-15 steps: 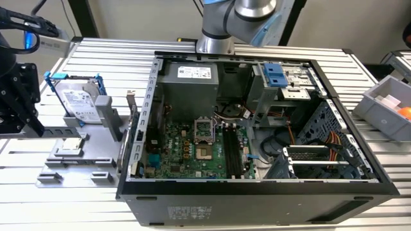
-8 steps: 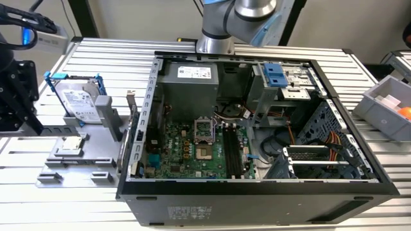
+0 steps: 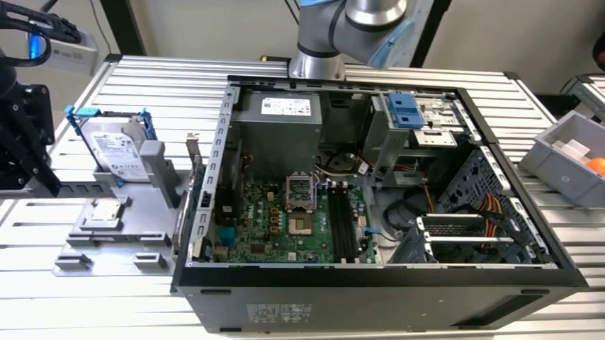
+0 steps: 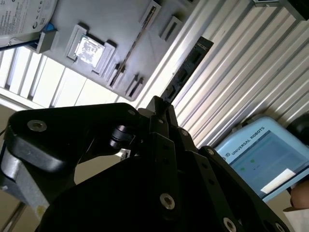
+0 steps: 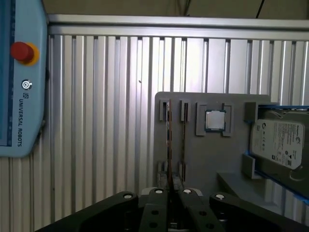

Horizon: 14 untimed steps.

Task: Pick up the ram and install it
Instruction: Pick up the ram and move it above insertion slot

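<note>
The ram [image 4: 187,66] is a thin dark stick with black chips that juts out from my gripper's [image 4: 160,107] closed fingertips over the ribbed table. In the first wrist view the ram [image 5: 169,145] shows edge-on, copper-edged, rising from the gripper [image 5: 169,192] in front of the grey fixture [image 5: 212,159]. My gripper is shut on the ram. In the exterior view the arm's black wrist end [image 3: 19,134] hangs at the far left, beside the fixture [image 3: 142,234]. The open computer case [image 3: 378,276] shows its motherboard, with the long dark memory slots [image 3: 341,221] near the middle.
On the fixture stand a hard drive in a blue frame [image 3: 118,152] and a small square silver chip [image 3: 104,212]. A teach pendant [image 5: 19,87] lies on the ribbed table. A grey bin [image 3: 567,159] sits at the exterior view's right.
</note>
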Available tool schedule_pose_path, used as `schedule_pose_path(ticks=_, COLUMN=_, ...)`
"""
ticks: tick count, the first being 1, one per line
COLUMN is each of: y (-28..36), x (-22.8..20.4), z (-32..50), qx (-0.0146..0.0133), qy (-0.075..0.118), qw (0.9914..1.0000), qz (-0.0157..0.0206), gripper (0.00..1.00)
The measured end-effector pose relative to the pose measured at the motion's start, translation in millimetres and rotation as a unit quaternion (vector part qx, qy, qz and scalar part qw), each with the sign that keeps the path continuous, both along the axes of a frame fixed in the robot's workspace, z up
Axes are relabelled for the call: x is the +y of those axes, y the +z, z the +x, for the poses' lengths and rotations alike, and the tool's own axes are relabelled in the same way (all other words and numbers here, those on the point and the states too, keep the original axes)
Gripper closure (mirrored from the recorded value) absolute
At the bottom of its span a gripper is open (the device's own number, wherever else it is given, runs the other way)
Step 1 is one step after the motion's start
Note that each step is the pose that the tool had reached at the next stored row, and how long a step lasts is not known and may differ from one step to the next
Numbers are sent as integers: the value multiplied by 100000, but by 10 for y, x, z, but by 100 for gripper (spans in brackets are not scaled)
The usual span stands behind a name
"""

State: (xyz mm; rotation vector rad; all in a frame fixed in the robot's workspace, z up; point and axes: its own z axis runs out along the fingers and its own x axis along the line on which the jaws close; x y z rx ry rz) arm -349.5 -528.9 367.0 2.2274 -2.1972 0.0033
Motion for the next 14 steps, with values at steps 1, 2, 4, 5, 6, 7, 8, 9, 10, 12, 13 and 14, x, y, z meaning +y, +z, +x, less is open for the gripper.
schedule_pose_path(ticks=1, y=6, x=0, z=0, qx=-3, qy=1, qw=100000, qz=3, gripper=100)
schedule_pose_path(ticks=2, y=13, x=0, z=0, qx=-2, qy=-1, qw=100000, qz=-1, gripper=100)
schedule_pose_path(ticks=4, y=25, x=0, z=0, qx=-3, qy=-1, qw=100000, qz=0, gripper=100)
schedule_pose_path(ticks=5, y=31, x=0, z=0, qx=-2, qy=0, qw=100000, qz=2, gripper=100)
schedule_pose_path(ticks=6, y=36, x=0, z=0, qx=-7, qy=0, qw=100000, qz=5, gripper=100)
schedule_pose_path(ticks=7, y=42, x=0, z=0, qx=-5, qy=0, qw=100000, qz=6, gripper=100)
schedule_pose_path(ticks=8, y=49, x=0, z=0, qx=0, qy=0, qw=100000, qz=1, gripper=100)
schedule_pose_path(ticks=9, y=54, x=0, z=0, qx=-3, qy=-1, qw=100000, qz=3, gripper=100)
schedule_pose_path(ticks=10, y=60, x=0, z=0, qx=-2, qy=-1, qw=100000, qz=3, gripper=100)
schedule_pose_path(ticks=12, y=68, x=0, z=0, qx=-5, qy=-71, qw=100000, qz=5, gripper=100)
schedule_pose_path(ticks=13, y=70, x=0, z=0, qx=-10, qy=-188, qw=100000, qz=7, gripper=100)
schedule_pose_path(ticks=14, y=73, x=0, z=0, qx=-6, qy=-355, qw=99999, qz=4, gripper=100)
